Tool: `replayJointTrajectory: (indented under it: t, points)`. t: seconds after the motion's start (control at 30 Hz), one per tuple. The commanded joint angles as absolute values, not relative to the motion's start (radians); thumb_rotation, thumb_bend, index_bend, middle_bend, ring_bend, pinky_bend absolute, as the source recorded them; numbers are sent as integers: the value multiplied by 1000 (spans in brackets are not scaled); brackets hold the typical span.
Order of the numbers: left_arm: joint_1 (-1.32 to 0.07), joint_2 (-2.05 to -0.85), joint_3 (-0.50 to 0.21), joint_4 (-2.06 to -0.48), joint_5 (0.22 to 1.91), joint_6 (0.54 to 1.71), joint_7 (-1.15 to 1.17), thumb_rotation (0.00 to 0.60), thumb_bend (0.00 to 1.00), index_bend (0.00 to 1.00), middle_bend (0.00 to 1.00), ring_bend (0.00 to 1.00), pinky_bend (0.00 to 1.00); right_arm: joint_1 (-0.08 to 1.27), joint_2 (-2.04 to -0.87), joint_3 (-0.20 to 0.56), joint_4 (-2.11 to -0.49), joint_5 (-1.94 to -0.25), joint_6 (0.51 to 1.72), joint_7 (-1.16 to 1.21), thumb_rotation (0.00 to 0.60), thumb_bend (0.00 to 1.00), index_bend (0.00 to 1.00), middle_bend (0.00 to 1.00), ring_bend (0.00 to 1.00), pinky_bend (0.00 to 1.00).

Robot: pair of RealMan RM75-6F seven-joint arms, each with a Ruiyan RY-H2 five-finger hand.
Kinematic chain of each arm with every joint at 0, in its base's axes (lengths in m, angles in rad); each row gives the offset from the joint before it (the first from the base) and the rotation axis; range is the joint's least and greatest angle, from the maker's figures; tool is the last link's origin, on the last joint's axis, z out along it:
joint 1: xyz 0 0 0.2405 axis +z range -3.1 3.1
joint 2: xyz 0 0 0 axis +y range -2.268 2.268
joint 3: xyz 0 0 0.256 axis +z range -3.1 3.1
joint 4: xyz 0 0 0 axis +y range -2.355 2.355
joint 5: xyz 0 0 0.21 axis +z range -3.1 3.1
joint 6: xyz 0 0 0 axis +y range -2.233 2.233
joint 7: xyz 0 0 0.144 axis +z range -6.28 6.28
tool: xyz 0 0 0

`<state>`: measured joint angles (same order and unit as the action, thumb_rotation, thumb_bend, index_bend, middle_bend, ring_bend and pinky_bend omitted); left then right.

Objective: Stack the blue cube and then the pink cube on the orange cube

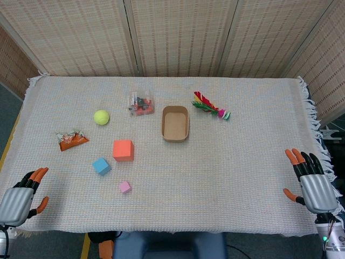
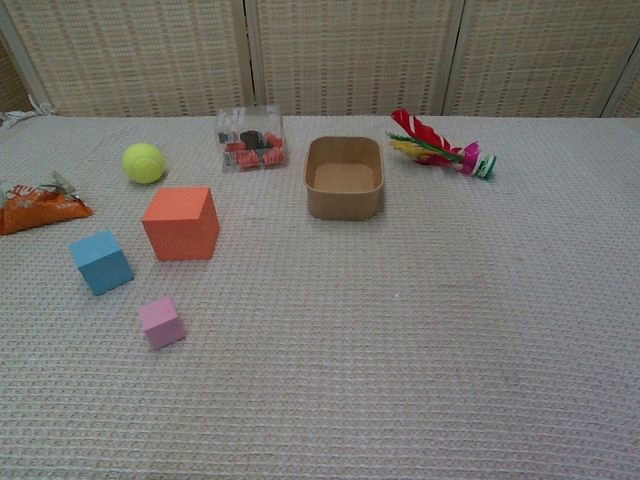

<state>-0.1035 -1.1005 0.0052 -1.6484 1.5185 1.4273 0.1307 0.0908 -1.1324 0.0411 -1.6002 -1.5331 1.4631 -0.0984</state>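
Two hands hover at the near corners of the desk (image 1: pixel 226 162), both seen only from the head view. The left hand (image 1: pixel 20 198) hovers at the near left edge with its orange-tipped fingers apart and nothing in them. The right hand (image 1: pixel 314 182) hovers at the near right edge, likewise spread and empty. Both are well apart from the cubes.

Closest to the near edge, the pink cube (image 2: pixel 161 322) sits alone on the woven cloth, the smallest of the three. Just beyond it and slightly left is the blue cube (image 2: pixel 100 261), turned a little askew. The orange cube (image 2: pixel 181 223), the largest, stands just right of the blue one and farther back; none of the three touches another, and nothing is stacked.

Farther left, an orange snack packet (image 2: pixel 38 207) lies near the desk's edge. Behind the orange cube sits a yellow-green tennis ball (image 2: pixel 144 162), and right of it a clear plastic box (image 2: pixel 251 139) holding small red and dark pieces. A brown paper tray (image 2: pixel 344 178) stands near the middle, open side up. Beyond it to the right lies a feathered shuttlecock toy (image 2: pixel 437 145) in red, yellow, green and pink.
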Motion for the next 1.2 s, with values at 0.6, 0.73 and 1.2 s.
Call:
replayJointTrajectory:
  t: [0.6, 0.73, 1.2]
  points:
    - [-376, -1189, -5, -1537, 1636, 1092, 204, 600, 374, 116, 745, 810, 994, 102, -1143, 63, -1596, -1480, 1437, -121, 600, 63, 0, 0, 0, 0]
    - [-447, -1227, -17, -1478, 1644, 1020, 228, 600, 375, 151, 893, 967, 1000, 106, -1139, 66, -1599, -1462, 1420, -123, 600, 63, 0, 0, 0, 0]
    - [-561, -1356, -8, -1219, 1714, 1022, 118, 600, 374, 151, 988, 1000, 1000, 115, -1141, 74, -1604, -1423, 1395, -152, 600, 63, 0, 0, 0, 0]
